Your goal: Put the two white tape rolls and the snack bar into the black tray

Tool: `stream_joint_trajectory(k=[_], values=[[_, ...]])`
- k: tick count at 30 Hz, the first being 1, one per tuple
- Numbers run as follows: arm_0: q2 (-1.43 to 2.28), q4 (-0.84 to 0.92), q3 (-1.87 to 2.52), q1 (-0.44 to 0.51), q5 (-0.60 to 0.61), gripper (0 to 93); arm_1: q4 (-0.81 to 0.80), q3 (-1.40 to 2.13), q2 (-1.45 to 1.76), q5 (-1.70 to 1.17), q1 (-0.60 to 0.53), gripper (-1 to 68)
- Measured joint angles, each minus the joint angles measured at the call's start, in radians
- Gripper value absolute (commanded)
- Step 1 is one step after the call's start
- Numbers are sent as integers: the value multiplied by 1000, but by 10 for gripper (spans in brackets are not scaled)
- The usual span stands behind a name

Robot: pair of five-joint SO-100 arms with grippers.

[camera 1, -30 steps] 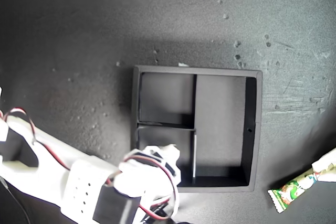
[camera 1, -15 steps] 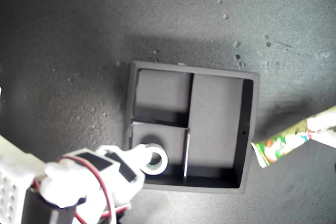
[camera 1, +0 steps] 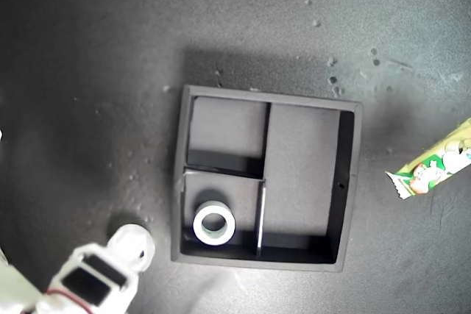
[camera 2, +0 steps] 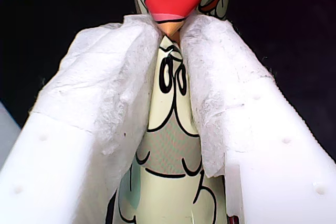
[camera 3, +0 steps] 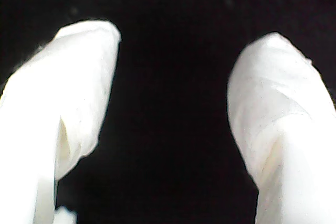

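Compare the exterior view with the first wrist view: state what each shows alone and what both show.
Only the exterior view shows the black tray, with one white tape roll lying flat in a small compartment, the other two compartments bare, and an arm at that view's lower left corner. Only the first wrist view shows my first gripper, its padded fingers shut on the packet. Both show the snack bar: in the exterior view it pokes in at the right edge, outside the tray.
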Motion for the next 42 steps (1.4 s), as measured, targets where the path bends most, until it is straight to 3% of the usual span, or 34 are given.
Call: stream_joint_trajectory(k=[7,14,19,34,42], values=[[-161,0,-91,86,-95,172,-8,-186,-278,-120,-3,-6],[-252,0,-117,178,-215,172,74,-551,-680,-189,-80,-6],[-344,0,-156,175,-229,172,115,-735,-818,-201,-107,-6],[-601,0,-279,107,-216,174,55,-680,-825,-218,-166,-6],[-683,0,-331,95,-219,2,-64,-609,-825,-221,-189,-5]])
